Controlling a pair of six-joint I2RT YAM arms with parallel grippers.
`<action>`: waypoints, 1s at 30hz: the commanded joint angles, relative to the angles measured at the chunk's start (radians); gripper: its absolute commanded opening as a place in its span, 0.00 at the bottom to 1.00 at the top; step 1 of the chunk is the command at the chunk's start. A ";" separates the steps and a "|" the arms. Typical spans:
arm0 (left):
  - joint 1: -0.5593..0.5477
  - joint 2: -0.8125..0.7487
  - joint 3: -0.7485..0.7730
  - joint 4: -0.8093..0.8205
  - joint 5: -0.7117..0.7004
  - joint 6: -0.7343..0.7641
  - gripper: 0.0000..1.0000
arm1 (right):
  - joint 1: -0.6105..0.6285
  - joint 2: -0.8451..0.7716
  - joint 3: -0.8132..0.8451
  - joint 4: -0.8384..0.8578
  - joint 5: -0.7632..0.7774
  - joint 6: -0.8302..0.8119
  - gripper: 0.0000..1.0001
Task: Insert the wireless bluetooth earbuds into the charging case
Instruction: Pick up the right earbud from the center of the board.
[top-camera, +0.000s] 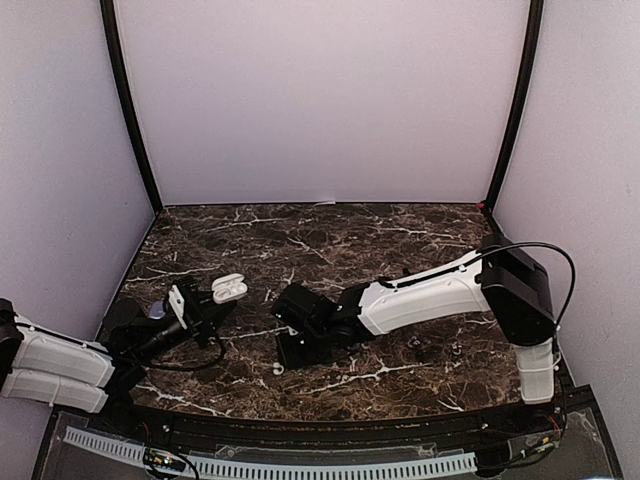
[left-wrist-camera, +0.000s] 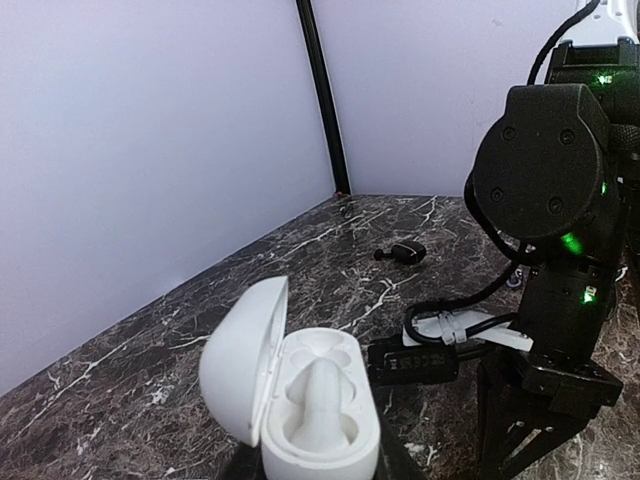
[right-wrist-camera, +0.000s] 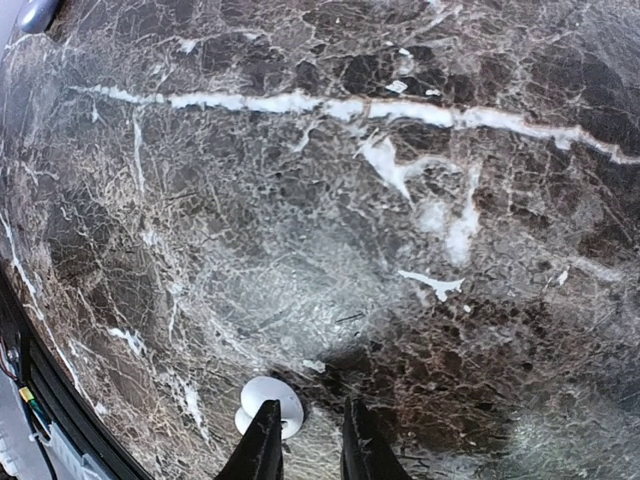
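The left gripper (top-camera: 218, 302) is clamped on the white charging case (left-wrist-camera: 312, 405) at the left of the marble table (top-camera: 340, 230), with the lid open. The right gripper (right-wrist-camera: 310, 448) points down at mid-table, its fingers slightly apart with nothing between them. A white earbud (right-wrist-camera: 272, 398) lies just beside one fingertip, toward the near edge.

Open white charging case (left-wrist-camera: 320, 420) in the foreground, marble table (left-wrist-camera: 300, 260) behind.
Its lid (left-wrist-camera: 245, 355) stands open to the left. The black right arm (left-wrist-camera: 545, 180), showing green lights, rises just beside it. A small dark object (left-wrist-camera: 405, 252) lies farther back.
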 joint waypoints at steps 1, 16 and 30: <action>0.006 -0.026 -0.034 -0.003 0.019 -0.011 0.00 | 0.018 0.037 0.053 -0.064 0.034 0.002 0.21; 0.007 -0.045 -0.029 -0.030 0.037 -0.011 0.00 | 0.033 0.046 0.062 -0.027 -0.036 -0.013 0.21; 0.006 -0.052 -0.028 -0.041 0.042 -0.006 0.00 | 0.032 0.047 0.045 0.005 -0.067 -0.005 0.22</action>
